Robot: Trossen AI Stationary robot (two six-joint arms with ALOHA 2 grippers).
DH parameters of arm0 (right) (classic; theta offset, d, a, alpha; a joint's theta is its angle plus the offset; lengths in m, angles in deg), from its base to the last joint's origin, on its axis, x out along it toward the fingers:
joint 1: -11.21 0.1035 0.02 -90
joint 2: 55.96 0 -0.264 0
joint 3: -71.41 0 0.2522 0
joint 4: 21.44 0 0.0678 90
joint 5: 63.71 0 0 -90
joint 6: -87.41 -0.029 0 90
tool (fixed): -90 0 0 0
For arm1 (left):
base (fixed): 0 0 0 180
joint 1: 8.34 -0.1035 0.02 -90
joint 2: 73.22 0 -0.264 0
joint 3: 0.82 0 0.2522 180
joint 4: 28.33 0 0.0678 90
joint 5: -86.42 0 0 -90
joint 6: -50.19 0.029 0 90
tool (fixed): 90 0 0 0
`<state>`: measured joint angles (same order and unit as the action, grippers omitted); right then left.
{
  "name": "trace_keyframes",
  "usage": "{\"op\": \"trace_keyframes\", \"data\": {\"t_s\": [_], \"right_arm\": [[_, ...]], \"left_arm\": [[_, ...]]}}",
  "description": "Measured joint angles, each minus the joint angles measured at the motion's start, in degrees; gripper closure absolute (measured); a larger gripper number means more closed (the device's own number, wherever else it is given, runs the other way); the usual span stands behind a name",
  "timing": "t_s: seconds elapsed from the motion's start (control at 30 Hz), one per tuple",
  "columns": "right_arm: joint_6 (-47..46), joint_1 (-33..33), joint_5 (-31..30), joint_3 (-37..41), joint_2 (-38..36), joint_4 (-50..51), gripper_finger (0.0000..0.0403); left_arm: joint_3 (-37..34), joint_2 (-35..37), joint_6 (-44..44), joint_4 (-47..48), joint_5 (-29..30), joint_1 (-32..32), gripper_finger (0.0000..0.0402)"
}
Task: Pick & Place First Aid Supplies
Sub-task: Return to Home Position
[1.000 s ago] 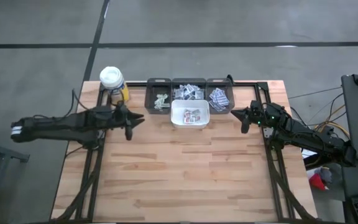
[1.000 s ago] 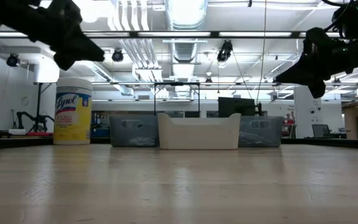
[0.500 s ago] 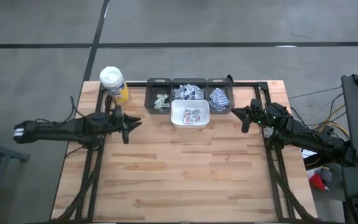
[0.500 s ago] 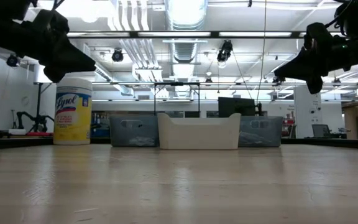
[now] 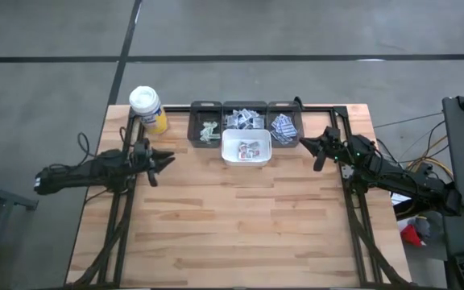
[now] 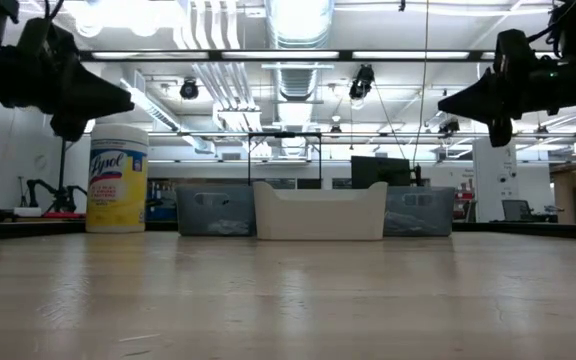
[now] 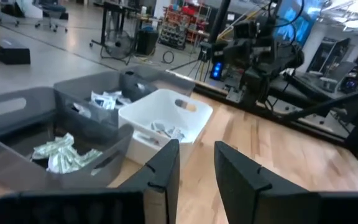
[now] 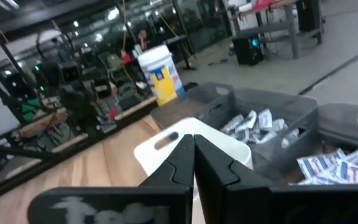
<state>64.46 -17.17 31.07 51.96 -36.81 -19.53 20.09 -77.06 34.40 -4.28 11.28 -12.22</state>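
The first aid supplies lie as small packets in the bins at the table's far edge: green-printed ones in a grey bin (image 7: 64,154), white-grey ones in the middle grey bin (image 8: 253,124), blue-printed ones (image 8: 334,165), and red-printed ones in the white bin (image 5: 246,148). My left gripper (image 5: 161,161) hovers open over the table's left side, pointing toward the bins, with nothing between its fingers (image 7: 196,165). My right gripper (image 5: 311,149) hovers shut and empty at the right, its fingertips (image 8: 194,152) aimed at the white bin.
A yellow wipes bottle with a white lid (image 5: 147,109) stands at the far left corner, beside the row of three grey bins (image 5: 244,121). The bare wooden tabletop (image 5: 240,217) stretches from the bins to the near edge.
My left gripper has drawn back toward the table's left edge and sunk lower, staying open. My right gripper has stayed in place and tipped up from a slight downward slant to about level.
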Motion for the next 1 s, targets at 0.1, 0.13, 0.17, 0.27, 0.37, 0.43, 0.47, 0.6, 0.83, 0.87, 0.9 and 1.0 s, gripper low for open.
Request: {"op": "trace_keyframes", "data": {"t_s": [0.1,0.13,0.17,0.27,0.37,0.43,0.47,0.6,0.83,0.87,0.9,1.0], "right_arm": [[-0.65,0.0,0.17,0.24,-0.01,-0.84,0.0394],[-0.8,0.0,0.19,0.18,-0.02,-0.72,0.0394],[-0.83,-0.02,0.41,-0.08,-0.02,-0.54,0.0394],[-0.66,-0.01,2.46,-1.0,-0.24,-0.58,0.0394],[-0.21,-0.02,3.97,-1.78,-1.29,-0.46,0.0394],[0.36,-0.02,5.42,-2.35,-2.43,-0.21,0.0394],[0.67,0.0,6.08,-2.82,-3.28,0.62,0.0394],[0.6,-0.02,7.53,-6.14,-7.39,13.53,0.0394],[3.61,0.0,4.58,-10.74,-14.76,28.04,0.0394],[4.06,-0.02,3.71,-10.35,-15.71,27.73,0.0394],[4.25,0.0,2.89,-9.63,-16.7,27.32,0.0394],[2.6,-0.02,1.28,-6.26,-18.96,27.16,0.0394]], "left_arm": [[-0.17,3.57,0.31,2.24,-0.19,0.02,0.0307],[-0.32,3.8,0.24,4.41,-0.25,0.02,0.0307],[-0.55,3.79,0.02,6.67,-0.38,0.02,0.0307],[0.05,3.43,-0.24,7.72,-0.42,0.02,0.0307],[0.03,3.77,-0.05,8.94,-0.37,0.0,0.0307],[0.0,3.79,0.68,9.12,-0.4,0.02,0.0307],[0.04,3.79,0.83,9.15,-0.4,0.02,0.0307],[0.03,3.79,0.96,10.95,-0.38,0.02,0.0307],[-0.02,3.79,1.72,12.65,0.17,0.02,0.0307],[-0.03,3.79,2.05,12.63,0.25,0.02,0.0307],[-0.04,3.79,2.14,12.63,0.52,0.02,0.0307],[-0.04,3.79,2.17,12.59,0.75,0.02,0.0307]]}}
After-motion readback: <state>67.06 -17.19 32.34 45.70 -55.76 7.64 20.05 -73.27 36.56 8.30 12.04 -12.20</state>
